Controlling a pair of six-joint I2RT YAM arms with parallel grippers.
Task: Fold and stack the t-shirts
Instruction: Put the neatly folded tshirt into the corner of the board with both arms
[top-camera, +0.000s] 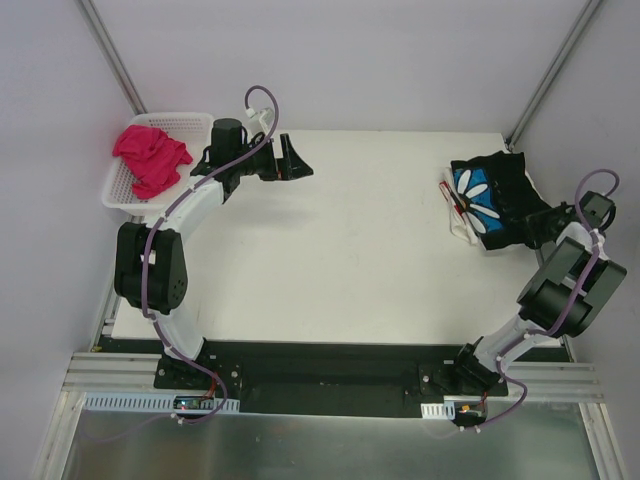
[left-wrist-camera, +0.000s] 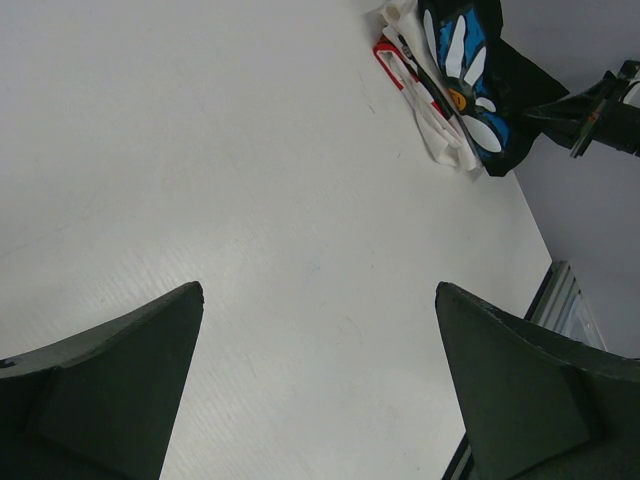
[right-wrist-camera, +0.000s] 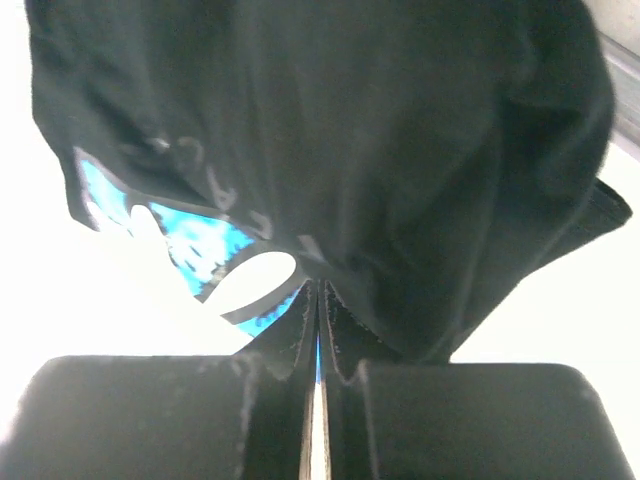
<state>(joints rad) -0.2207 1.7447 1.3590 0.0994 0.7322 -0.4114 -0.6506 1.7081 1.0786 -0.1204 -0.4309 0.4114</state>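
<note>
A black t-shirt (top-camera: 495, 190) with a white daisy on a blue patch lies folded on a cream-white t-shirt (top-camera: 462, 230) at the table's far right. My right gripper (top-camera: 545, 222) is at its right edge, shut, holding nothing. In the right wrist view the black t-shirt (right-wrist-camera: 350, 130) lies beyond the closed fingertips of that gripper (right-wrist-camera: 318, 290). A bright pink t-shirt (top-camera: 150, 155) lies crumpled in the white mesh basket (top-camera: 190, 118) at far left. My left gripper (top-camera: 295, 165) hangs open over bare table beside the basket. The left wrist view shows that gripper (left-wrist-camera: 320, 290) holding nothing.
Seen from the left wrist, the black t-shirt (left-wrist-camera: 470, 70) and the cream-white t-shirt (left-wrist-camera: 430, 125) lie far across the white table (left-wrist-camera: 250, 200), with my right gripper (left-wrist-camera: 590, 105) beside them. Grey walls and metal posts close in the back and sides.
</note>
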